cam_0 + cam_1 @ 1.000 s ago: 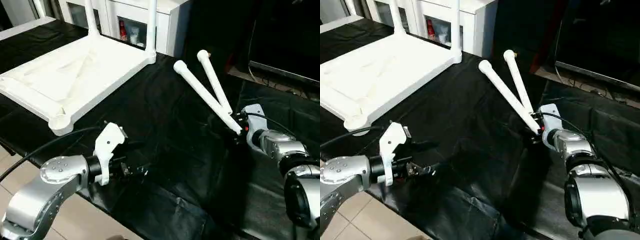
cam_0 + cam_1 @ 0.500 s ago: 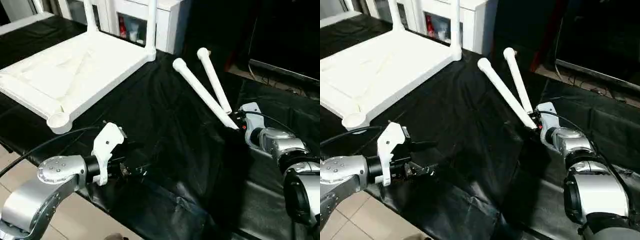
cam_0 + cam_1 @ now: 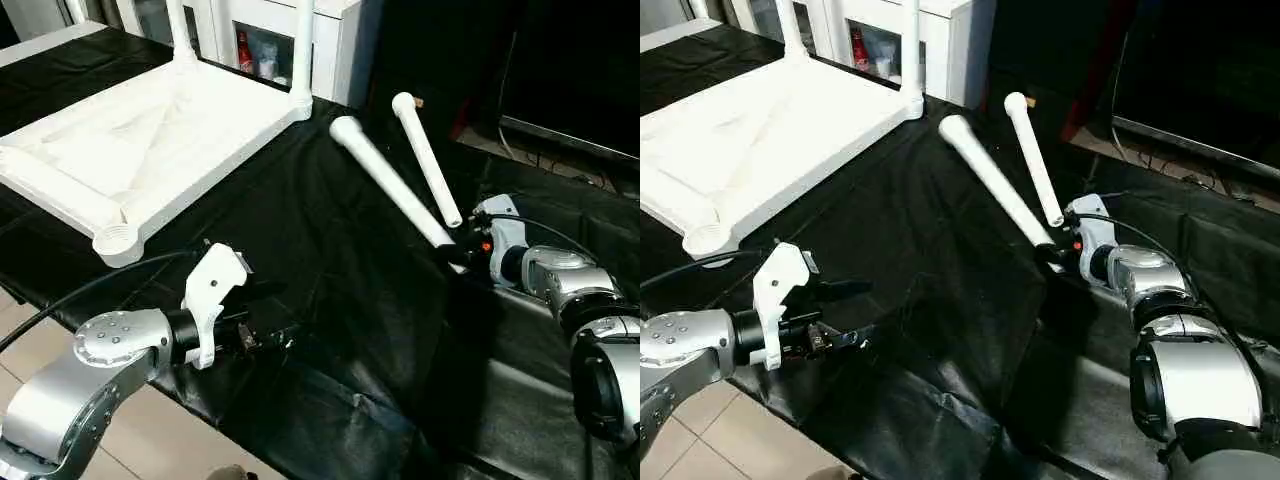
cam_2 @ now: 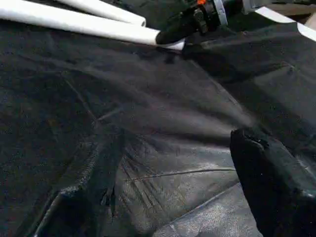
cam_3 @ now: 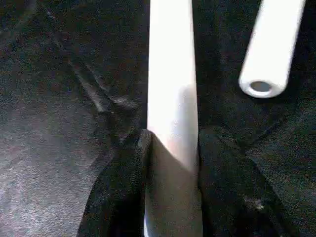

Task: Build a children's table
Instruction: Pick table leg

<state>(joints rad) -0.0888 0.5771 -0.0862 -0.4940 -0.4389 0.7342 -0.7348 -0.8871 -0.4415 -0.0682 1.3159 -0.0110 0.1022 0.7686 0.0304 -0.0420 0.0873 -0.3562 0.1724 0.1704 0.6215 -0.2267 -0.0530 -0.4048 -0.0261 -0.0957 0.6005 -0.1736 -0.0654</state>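
Now that the right gripper point(image 5: 170, 163) has pinched shut on the nearer leg point(image 3: 390, 185), its far end has swung left from a second ago. Left gripper point(image 3: 830, 315) idles open, lower left. Table top point(image 3: 140, 150) waits, upper left, corner socket point(image 3: 118, 240) empty.

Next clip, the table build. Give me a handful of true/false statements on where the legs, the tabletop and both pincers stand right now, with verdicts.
1. The right pincer is closed on the narrow end of a loose leg. True.
2. The left pincer holds the other loose leg. False: its fingers are open and hold nothing, above the black cloth.
3. The tabletop lies upside down with two legs already standing in its far corners. True.
4. The near corner socket has a leg in it. False: it is empty.
5. The two loose legs lie parallel. False: they spread apart toward their wide ends.
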